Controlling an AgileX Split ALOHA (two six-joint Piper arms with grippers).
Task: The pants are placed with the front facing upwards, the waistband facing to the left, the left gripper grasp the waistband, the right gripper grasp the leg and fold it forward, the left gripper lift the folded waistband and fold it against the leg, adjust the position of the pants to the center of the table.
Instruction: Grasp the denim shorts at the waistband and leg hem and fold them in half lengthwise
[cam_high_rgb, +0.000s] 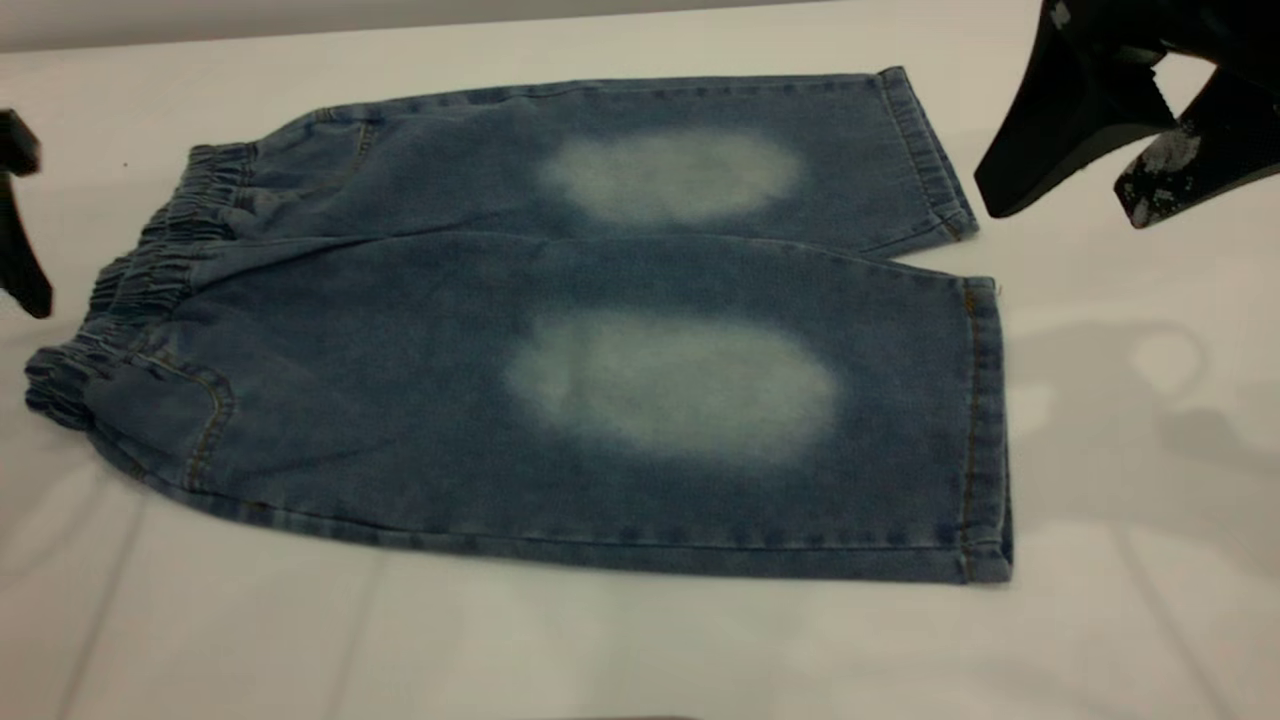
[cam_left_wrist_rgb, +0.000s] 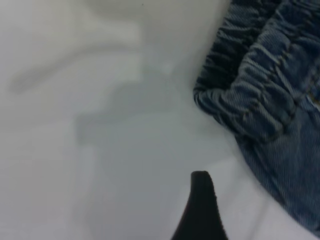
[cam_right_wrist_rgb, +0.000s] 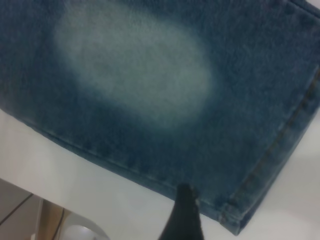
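We see the pants (cam_high_rgb: 560, 330) flat on the tabletop (cam_high_rgb: 640, 650), waistband (cam_high_rgb: 140, 280) left. The right gripper (cam_high_rgb: 1060, 205) hovers by the far hem, fingers (cam_high_rgb: 1030, 150) spread, grasping nothing. The left gripper (cam_high_rgb: 20, 230) waits beside the waistband; we cannot tell its finger spacing

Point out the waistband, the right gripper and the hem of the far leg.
waistband (cam_high_rgb: 150, 265): exterior view, on the gathered pleats at the pants' left end.
right gripper (cam_high_rgb: 1065, 205): exterior view, midway between its two black fingertips, fingers apart.
far leg hem (cam_high_rgb: 925, 150): exterior view, on the stitched cuff.
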